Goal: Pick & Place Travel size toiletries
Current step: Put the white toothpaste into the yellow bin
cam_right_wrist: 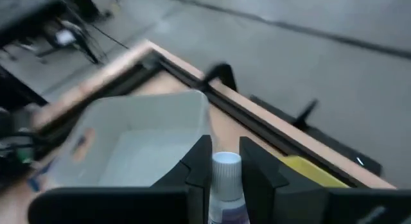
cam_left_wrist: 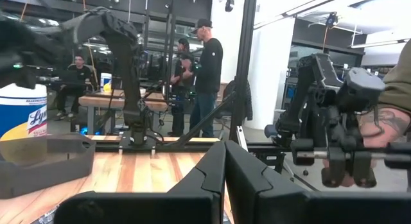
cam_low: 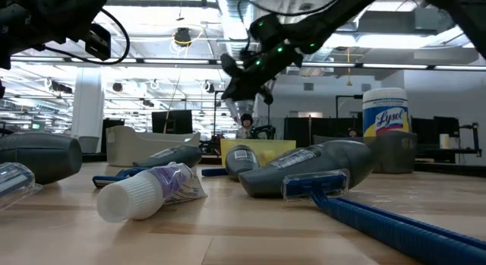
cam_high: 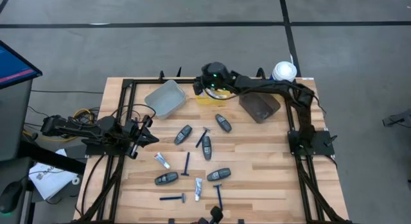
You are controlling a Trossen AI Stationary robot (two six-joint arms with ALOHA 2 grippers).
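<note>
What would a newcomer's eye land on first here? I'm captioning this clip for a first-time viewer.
First, the right gripper raised over the far edge of the table, shut on a small white tube, near the grey bin and the yellow bin. Next, the scatter of dark oval pods, blue razors and more tubes across the middle of the wooden table. The left gripper waits at the left edge.

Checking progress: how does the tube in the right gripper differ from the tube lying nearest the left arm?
The held tube is clamped in the right gripper, raised over the yellow bin; the loose tube lies flat on the table, untouched. Both are mini tubes. The left gripper waits at the left edge.
</note>
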